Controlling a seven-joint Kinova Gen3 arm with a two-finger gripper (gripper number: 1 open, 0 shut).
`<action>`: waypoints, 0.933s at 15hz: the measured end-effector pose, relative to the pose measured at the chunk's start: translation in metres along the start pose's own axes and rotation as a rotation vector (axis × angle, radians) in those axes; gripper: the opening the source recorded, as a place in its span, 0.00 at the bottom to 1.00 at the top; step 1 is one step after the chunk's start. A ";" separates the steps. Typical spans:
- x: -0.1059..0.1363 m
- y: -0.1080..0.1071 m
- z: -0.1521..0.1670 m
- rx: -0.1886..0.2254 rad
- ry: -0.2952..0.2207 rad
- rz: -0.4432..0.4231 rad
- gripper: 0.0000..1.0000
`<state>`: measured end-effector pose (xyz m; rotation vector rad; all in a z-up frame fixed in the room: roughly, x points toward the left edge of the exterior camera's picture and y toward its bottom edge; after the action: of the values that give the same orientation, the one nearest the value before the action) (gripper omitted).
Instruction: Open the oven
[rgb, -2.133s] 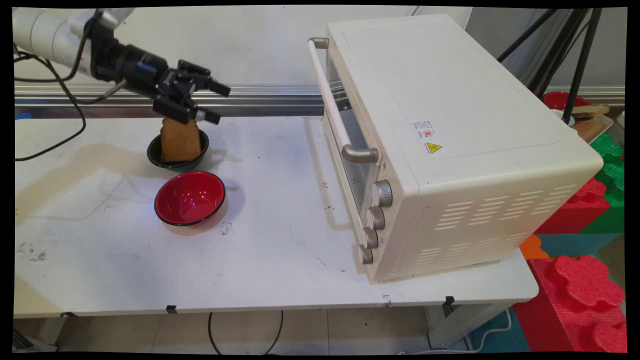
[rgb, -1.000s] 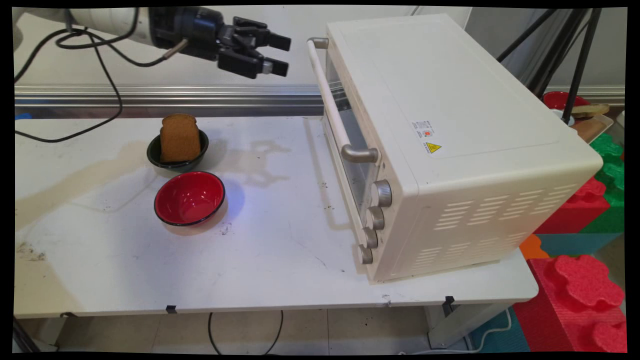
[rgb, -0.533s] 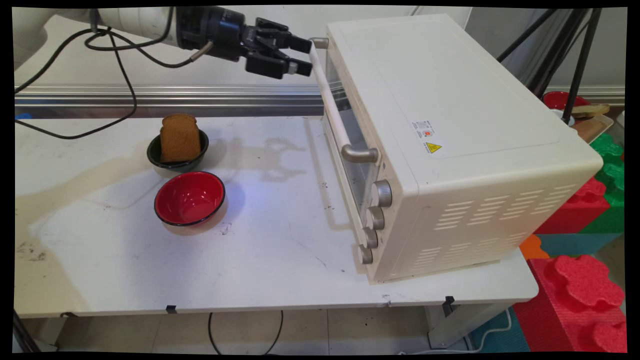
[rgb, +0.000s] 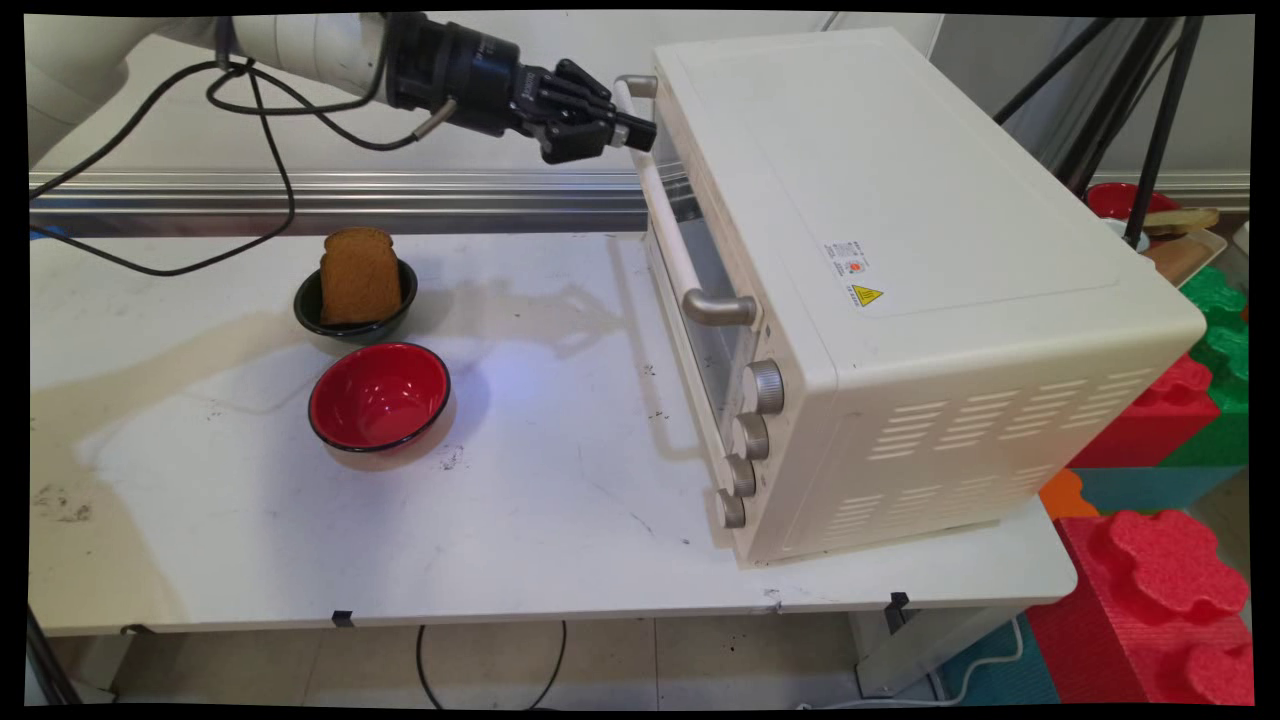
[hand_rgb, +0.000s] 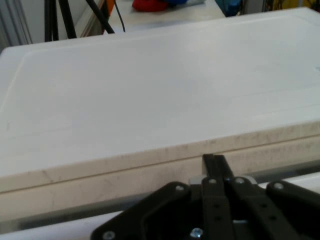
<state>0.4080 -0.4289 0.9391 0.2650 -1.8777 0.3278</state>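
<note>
Held gripper (rgb: 640, 130), fingers together, against far end of handle (rgb: 672, 240). Sat level with oven (rgb: 900, 250) top edge, high above bench (rgb: 550, 500).

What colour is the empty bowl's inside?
Red inside the empty bowl, with a black rim; it shows best in the main view.

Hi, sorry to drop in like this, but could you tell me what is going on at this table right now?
The gripper is closed and resting against the far end of the handle of the toaster oven, whose door is shut. Away to the left, a slice of brown bread stands in a small dark bowl, with an empty red bowl just in front of it on the white table.
</note>
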 end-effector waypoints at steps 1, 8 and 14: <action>0.000 0.000 0.004 -0.002 -0.007 0.009 0.00; -0.001 -0.002 0.020 -0.008 -0.043 0.041 0.00; -0.003 -0.006 0.023 -0.009 -0.071 0.059 0.00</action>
<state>0.3909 -0.4423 0.9302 0.2178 -1.9598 0.3547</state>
